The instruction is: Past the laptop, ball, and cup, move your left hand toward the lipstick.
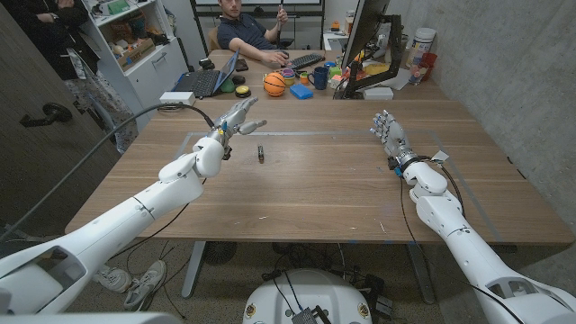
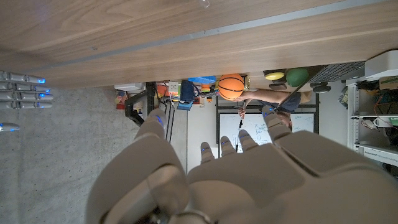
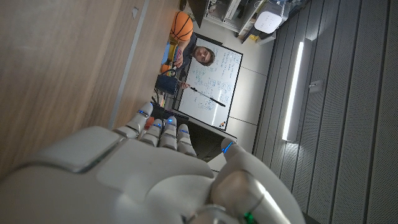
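— Lipstick [image 1: 261,155] is seen lying on the wooden table [image 1: 297,193], just beside the left hand [image 1: 237,118], nearer the robot than the fingertips and a little toward the middle of the table. How is the reach best made?

— Little travel seems to be needed. The left hand is held above the table with its fingers spread apart and nothing gripped. A short move toward the robot's right and slightly back toward the body is judged enough; the hand should be lowered gently so the lipstick is not knocked and rolled away.

— And the things named on the way?

— The laptop [image 1: 205,79], the orange ball [image 1: 274,84] and the dark blue cup [image 1: 319,77] are found at the far end of the table, well apart from the lipstick, near a seated person [image 1: 247,31]. No contact with them is called for.

— How is the lipstick itself described?

— A small, dark, slim tube is shown, lying on its side, its long axis pointed roughly away from the robot. Finer detail cannot be told at this size. It is judged light and apt to roll if nudged sideways.

— The right hand [image 1: 387,129]?

— It is held over the right side of the table, fingers apart, nothing held, well away from the lipstick.
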Motion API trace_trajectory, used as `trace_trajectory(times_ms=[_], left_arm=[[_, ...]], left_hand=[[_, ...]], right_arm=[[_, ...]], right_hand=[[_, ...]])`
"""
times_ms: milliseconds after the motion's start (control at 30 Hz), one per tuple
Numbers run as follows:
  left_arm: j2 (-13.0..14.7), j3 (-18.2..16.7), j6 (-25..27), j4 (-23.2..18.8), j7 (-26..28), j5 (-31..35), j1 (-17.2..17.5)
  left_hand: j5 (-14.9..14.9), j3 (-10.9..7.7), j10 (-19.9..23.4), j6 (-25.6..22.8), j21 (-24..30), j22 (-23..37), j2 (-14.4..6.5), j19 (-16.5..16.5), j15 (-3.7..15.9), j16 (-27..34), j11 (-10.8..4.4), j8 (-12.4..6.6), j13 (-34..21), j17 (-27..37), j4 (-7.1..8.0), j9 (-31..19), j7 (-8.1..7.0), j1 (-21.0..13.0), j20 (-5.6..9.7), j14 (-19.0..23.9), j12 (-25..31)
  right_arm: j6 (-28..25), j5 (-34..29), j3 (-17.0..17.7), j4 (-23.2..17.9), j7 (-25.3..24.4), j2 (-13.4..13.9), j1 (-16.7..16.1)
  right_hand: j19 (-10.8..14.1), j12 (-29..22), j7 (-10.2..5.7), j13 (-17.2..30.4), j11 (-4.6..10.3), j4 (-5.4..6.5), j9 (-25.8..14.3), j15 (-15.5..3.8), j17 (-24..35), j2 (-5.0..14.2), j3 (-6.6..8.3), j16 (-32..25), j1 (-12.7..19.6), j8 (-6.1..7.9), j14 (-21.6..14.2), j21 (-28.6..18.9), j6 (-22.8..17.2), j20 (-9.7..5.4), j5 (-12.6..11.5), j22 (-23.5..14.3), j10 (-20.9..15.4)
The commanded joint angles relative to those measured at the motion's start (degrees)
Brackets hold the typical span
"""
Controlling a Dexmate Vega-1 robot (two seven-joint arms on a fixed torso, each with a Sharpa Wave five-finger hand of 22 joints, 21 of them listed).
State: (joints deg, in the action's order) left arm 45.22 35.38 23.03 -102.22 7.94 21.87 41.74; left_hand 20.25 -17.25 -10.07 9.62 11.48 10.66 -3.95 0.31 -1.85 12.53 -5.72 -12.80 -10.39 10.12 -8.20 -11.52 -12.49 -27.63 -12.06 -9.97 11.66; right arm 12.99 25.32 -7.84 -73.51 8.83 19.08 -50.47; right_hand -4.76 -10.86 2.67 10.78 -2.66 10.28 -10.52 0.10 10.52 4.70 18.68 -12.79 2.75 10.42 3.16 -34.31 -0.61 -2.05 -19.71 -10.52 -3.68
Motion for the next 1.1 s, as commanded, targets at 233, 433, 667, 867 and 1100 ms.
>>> trace_trajectory(times_ms=[233, 433, 667, 867, 1100], left_arm=[[1.5, 4.2, 3.7, 0.0, -9.9, 1.5, -4.6], [2.0, 5.8, 4.4, 0.0, -14.2, 2.3, -6.5], [2.0, 7.2, 5.3, 0.1, -17.8, 3.4, -8.1], [1.8, 8.1, 6.4, 0.0, -19.8, 4.3, -8.9], [1.7, 9.2, 7.6, 0.1, -23.2, 5.1, -10.3]], left_hand=[[0.2, 0.35, -3.1, 1.1, 0.4, -0.1, 0.5, 1.4, 0.04, 0.5, 0.15, -0.52, -0.1, 0.2, -0.8, -0.1, -0.23, -2.5, -0.15, -1.6, 0.3], [0.3, 1.32, -1.1, -1.0, 0.6, -0.1, 1.5, 3.9, 0.54, 0.6, -0.1, -0.9, -0.1, 0.1, -0.9, -0.1, -0.24, -5.4, 0.45, 0.5, -0.1], [0.4, 1.82, 0.0, -2.2, 0.1, -0.1, 1.7, 3.3, 1.14, 0.3, -0.36, -1.01, -0.1, 0.1, -0.73, -0.1, -0.26, -7.0, 1.05, 0.9, -0.3], [0.4, 2.14, 2.8, -2.9, 0.2, -0.1, 1.7, 3.9, 1.91, 0.5, -0.94, -1.03, -0.1, 0.1, -0.58, 0.0, -0.26, -8.0, 1.4, 2.1, 0.3], [0.3, 2.25, 3.3, -3.5, 0.2, -0.1, 1.6, 4.1, 2.21, 0.5, -0.98, -1.14, -0.2, 0.1, -0.55, -0.1, -0.24, -8.5, 1.54, 2.5, 0.3]], right_arm=[[0.3, -0.1, -0.2, 0.3, -0.2, -0.1, 0.1], [0.4, -0.2, -0.2, 0.3, -0.3, -0.1, 0.1], [0.9, -0.4, -0.2, 0.6, -0.3, -0.1, 0.1], [0.6, -0.1, -0.1, 0.6, -0.3, -0.2, 0.2], [1.1, -0.1, -0.2, 1.0, -0.3, -0.2, 0.3]], right_hand=[[0.2, -0.4, 0.37, 0.1, -0.26, -0.21, -0.2, 0.15, 0.2, 4.32, -0.09, -0.3, -0.2, 0.37, -0.4, 0.3, -0.3, 0.03, -0.3, -0.1, -0.6], [0.1, -0.4, 0.37, 0.1, -0.17, -0.2, -0.2, 0.19, 0.2, 4.33, -0.16, -0.3, -0.2, 0.31, -0.4, 0.5, -0.1, 0.03, -0.3, -0.1, -0.5], [0.0, -0.3, 0.32, 0.1, -0.12, -0.2, -0.2, 0.25, 0.2, 4.34, -0.21, -0.2, -0.2, 0.22, -0.4, 0.7, 0.2, 0.01, -0.4, -0.1, -0.4], [0.1, -0.3, 0.27, 0.1, -0.24, -0.2, -0.2, 0.25, 0.2, 4.36, -0.25, -0.2, -0.3, 0.24, -0.4, 0.8, 0.2, 0.02, -0.4, -0.1, -0.4], [0.2, -0.3, 0.24, 0.1, -0.13, -0.19, -0.2, 0.31, 0.2, 4.38, -0.28, -0.2, -0.3, 0.26, -0.5, 0.9, 0.2, -0.01, -0.4, -0.1, -0.4]])
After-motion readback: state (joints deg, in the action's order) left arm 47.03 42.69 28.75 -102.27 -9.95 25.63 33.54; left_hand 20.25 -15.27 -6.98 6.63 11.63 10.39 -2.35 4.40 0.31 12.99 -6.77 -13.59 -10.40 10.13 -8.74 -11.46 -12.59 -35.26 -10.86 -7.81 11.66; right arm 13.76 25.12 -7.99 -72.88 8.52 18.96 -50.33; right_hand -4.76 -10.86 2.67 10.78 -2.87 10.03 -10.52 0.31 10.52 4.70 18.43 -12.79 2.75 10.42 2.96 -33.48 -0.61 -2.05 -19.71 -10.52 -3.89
